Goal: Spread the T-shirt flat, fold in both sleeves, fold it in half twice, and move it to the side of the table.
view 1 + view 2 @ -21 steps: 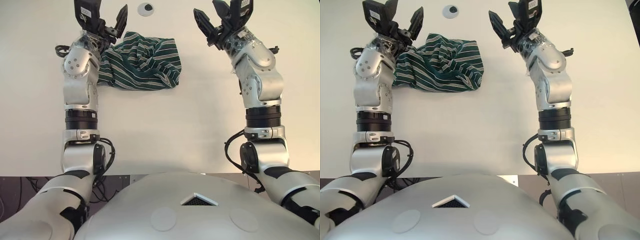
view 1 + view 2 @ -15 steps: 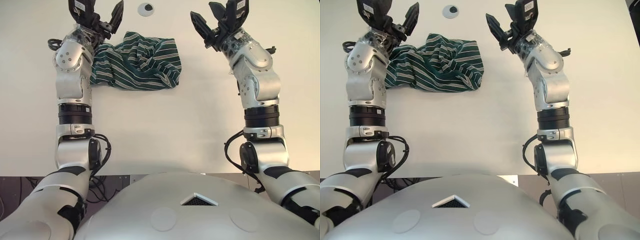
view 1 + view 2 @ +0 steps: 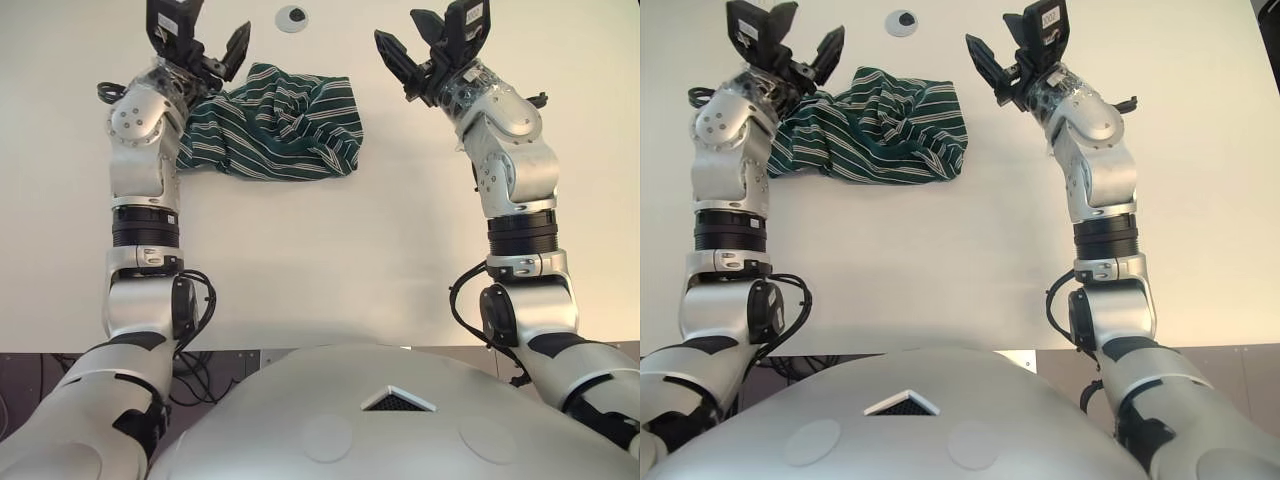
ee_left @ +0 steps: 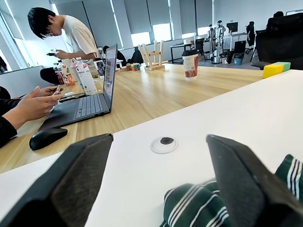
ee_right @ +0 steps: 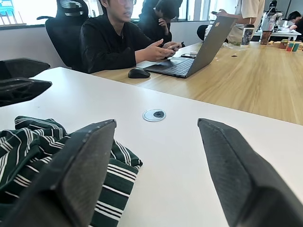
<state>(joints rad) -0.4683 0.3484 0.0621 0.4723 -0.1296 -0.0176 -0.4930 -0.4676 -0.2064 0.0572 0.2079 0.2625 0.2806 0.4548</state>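
Note:
A dark green T-shirt (image 3: 275, 125) with white stripes lies crumpled in a heap at the far middle of the white table (image 3: 320, 260). My left gripper (image 3: 198, 40) hovers open over the heap's far left edge, nothing between its fingers. My right gripper (image 3: 430, 45) is open to the right of the heap, a short gap away from it. The left wrist view has striped cloth (image 4: 227, 208) just under the open fingers. In the right wrist view the T-shirt (image 5: 52, 156) lies off to one side of the open fingers.
A round cable grommet (image 3: 292, 17) is set in the table just beyond the T-shirt. Bare white tabletop runs wide in front of the heap and to its right. A wooden desk (image 5: 246, 71) with laptops and seated people stands behind the table.
My left arm has swung a little toward the T-shirt after drifting left, and its gripper sits closer over the cloth's edge. The right gripper has crept left toward the heap. The T-shirt has not moved.

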